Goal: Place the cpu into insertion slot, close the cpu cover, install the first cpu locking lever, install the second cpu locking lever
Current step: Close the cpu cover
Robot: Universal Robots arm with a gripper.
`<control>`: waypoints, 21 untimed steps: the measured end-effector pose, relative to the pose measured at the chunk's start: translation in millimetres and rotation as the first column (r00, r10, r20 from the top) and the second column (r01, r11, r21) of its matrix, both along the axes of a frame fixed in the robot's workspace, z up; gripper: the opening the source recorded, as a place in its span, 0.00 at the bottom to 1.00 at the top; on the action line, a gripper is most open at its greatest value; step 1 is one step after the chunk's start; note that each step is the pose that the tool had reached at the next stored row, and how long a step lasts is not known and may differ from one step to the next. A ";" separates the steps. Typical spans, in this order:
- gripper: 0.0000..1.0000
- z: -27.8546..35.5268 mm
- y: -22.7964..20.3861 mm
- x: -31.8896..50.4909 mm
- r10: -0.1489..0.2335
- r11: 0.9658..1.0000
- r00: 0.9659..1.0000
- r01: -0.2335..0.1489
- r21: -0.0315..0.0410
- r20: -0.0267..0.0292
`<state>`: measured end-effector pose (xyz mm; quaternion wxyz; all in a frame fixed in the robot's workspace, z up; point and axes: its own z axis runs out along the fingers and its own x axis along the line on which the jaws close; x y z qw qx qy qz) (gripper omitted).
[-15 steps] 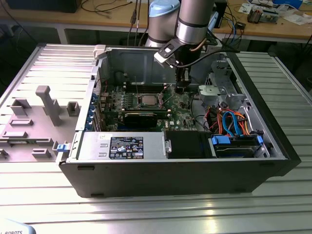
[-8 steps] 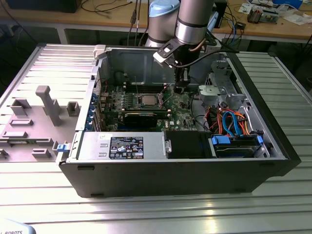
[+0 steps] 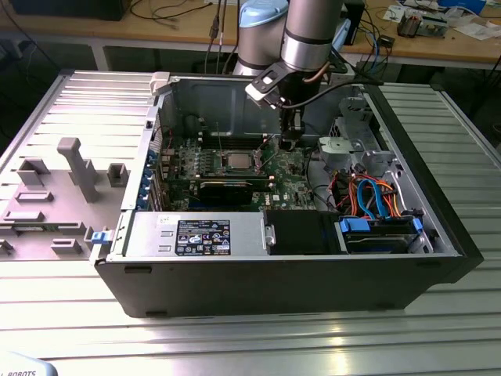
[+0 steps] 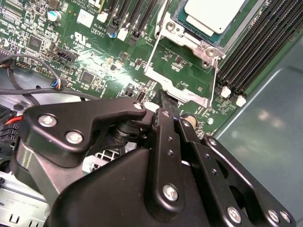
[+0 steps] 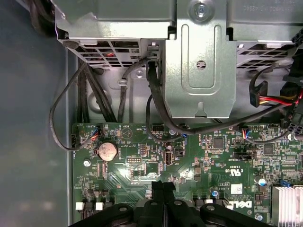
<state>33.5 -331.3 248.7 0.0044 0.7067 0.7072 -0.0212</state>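
Nearest the lens in both wrist views, the gripper [image 4: 166, 98] [image 5: 163, 185] is seen from behind its black links. The fingers [image 5: 157, 190] are pressed together, with no gap between the tips, and nothing is seen held between them. In the second wrist view the tips are set just at the near edge of the cover [image 4: 177, 89]; whether contact is made cannot be told.

Cover: swung open off the slot [image 4: 188, 39], toward the gripper. The green board [image 4: 94, 56] is visible through its window. Whether it lies flat or stands tilted cannot be told.

Cpu [image 4: 213, 13]: seated in the slot, grey top exposed. Memory slots [image 4: 258, 52] are noted just beside the slot.

Exterior view: the case [image 3: 274, 274] is laid open on a ribbed table [image 3: 235, 345] at frame centre. The arm [image 3: 309, 31] is seen reaching from the upper centre into the case. The gripper is held low over the board, just to the exterior view's right of the cpu. A long black card [image 3: 227, 188] is recorded just below the cpu in the frame. Grey fixtures [image 3: 74, 168] are stood on the table at the exterior view's left, apart from the case.

First wrist view: beyond the tips, a coin cell [image 5: 107, 150], black cables [image 5: 156, 104] and a metal cage [image 5: 199, 71] are recorded.
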 end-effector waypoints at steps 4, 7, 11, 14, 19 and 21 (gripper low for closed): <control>0.11 0.0 0.0 -2.2 0.000 1.000 1.000 0.000 0.000 0.000; 0.11 0.0 0.0 -4.4 0.000 1.000 1.000 0.000 0.000 0.000; 0.11 -0.1 0.0 -7.8 0.000 1.000 1.000 0.000 0.000 0.000; 0.11 -0.2 0.0 -9.0 0.000 1.000 1.000 0.000 0.000 0.000; 0.11 -0.2 0.0 -9.5 0.000 1.000 1.000 0.000 0.000 0.000; 0.11 -0.2 0.0 -9.9 0.000 1.000 1.000 0.000 0.000 0.000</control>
